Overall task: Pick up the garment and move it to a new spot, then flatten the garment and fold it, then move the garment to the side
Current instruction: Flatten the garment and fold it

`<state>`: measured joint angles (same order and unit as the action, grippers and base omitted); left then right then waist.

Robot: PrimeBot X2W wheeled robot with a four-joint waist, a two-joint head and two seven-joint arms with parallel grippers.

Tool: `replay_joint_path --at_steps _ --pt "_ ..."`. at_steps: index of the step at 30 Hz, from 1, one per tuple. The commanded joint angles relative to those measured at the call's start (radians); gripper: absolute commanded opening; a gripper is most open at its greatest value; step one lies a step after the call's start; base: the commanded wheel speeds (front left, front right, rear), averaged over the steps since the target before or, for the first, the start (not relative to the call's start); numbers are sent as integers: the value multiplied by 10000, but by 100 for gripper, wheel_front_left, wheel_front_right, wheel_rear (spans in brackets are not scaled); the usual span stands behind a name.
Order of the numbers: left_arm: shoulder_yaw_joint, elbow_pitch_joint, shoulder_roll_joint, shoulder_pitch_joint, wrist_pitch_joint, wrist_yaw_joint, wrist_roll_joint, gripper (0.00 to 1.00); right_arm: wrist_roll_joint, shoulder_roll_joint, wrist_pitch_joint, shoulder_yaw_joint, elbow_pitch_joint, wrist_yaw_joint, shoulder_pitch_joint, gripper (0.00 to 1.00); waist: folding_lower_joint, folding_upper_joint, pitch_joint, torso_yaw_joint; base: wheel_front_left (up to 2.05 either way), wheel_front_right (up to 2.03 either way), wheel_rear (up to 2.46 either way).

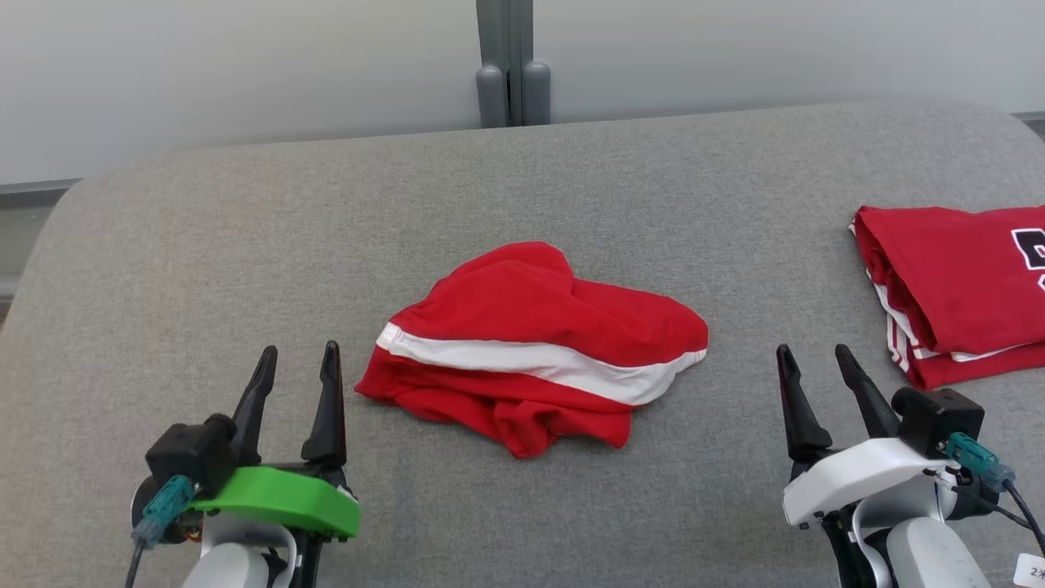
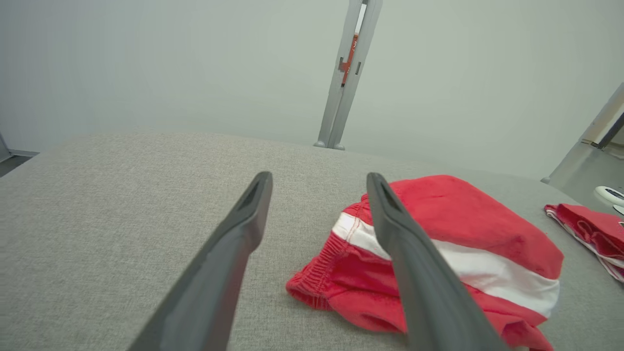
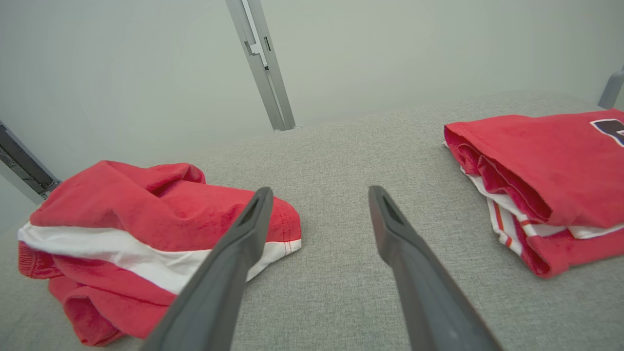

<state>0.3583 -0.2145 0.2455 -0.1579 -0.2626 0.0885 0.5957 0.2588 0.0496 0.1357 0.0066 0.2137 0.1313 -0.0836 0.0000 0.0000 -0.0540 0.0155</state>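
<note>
Garment, red with a broad white stripe, lay crumpled near the middle of the grey fabric-covered table, between the robot's two arms and touching neither. The left tool hung just beside the garment's left end, its two dark fingers spread apart and holding nothing. The right tool was likewise open and empty, standing between the garment and a folded red pile at the table's right edge.

The head view took in both arms at once, a grey post behind the table's far edge, and part of a dark-and-white emblem on the folded pile.

The left wrist view, looking low across the cloth, brought out a gathered elastic hem at the garment's near end, which the head view left indistinct. At the right margin it also showed a small white object, too small to identify.

The right wrist view showed the folded pile from the side, with white, red-striped layers under its red top, and bare table between the open fingers.
</note>
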Motion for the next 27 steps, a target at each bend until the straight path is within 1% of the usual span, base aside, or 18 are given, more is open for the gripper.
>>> replay_joint_path --at_steps 1,7,9,11,19,27 --pt "-354 194 -174 341 -23 -252 -402 100 -99 19 -23 -78 -69 -11 148 100 0 0 144 131 0 0 0" --pt "-1607 445 -992 1127 -22 -1296 -1830 100 -228 19 -94 -183 -28 -11 293 100 0 0 414 240 0 0 0" --pt "-1884 331 -1159 1274 -24 -1558 -2189 100 -215 19 -101 -213 22 -11 396 100 0 0 495 255 0 0 0" --pt "-2094 285 -1326 1416 -23 -1724 -2452 100 -188 19 -97 -200 71 -11 441 100 0 0 564 247 0 0 0" --pt "-2714 116 -1646 1702 -23 -2085 -2946 100 -151 19 29 -190 258 -11 510 100 0 0 645 122 0 0 0" --pt "-2768 -150 -1812 1475 -23 -2194 -3073 100 -224 19 72 -180 284 -11 297 100 0 0 534 75 0 0 0"
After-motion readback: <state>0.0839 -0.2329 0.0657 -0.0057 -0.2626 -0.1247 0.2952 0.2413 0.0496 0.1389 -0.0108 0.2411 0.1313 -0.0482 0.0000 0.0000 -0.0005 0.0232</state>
